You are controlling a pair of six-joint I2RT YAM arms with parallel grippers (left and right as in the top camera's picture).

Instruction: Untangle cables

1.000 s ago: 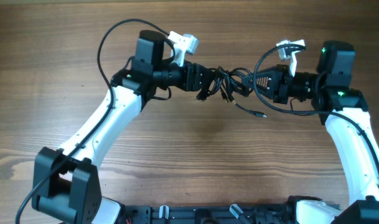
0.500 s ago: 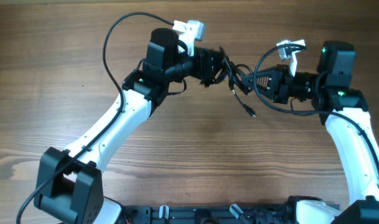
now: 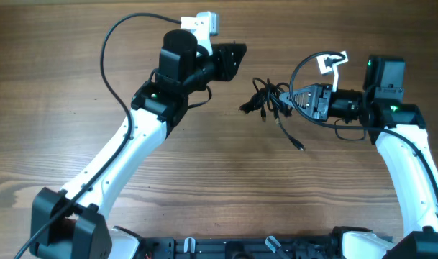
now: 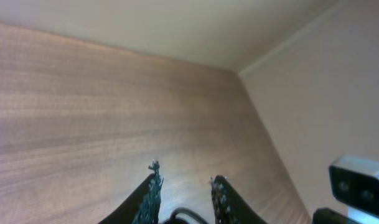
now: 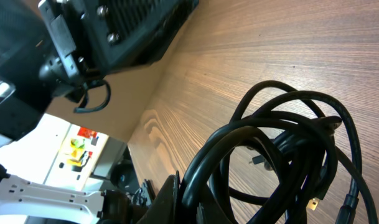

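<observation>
The cables (image 3: 270, 103) are a small black tangle at the table's middle back, with one loose end and its plug (image 3: 299, 147) trailing to the front right. My right gripper (image 3: 299, 99) is shut on the tangle's right side; in the right wrist view the black loops (image 5: 282, 149) fill the frame between my fingers (image 5: 198, 202). My left gripper (image 3: 235, 56) is partly open and empty, raised to the upper left of the tangle and apart from it. The left wrist view shows its two spread fingers (image 4: 184, 186) over bare wood.
The wooden table (image 3: 226, 180) stretches all round. The left arm (image 3: 132, 144) crosses the left half; the right arm (image 3: 405, 158) stands at the right edge. Thicker black wires loop from both wrists. The table's far edge meets a pale wall (image 4: 313, 93).
My left gripper has let go of the tangle, closed partway and moved up and toward the back. The tangle now hangs from my right gripper only, its loose end shifted right.
</observation>
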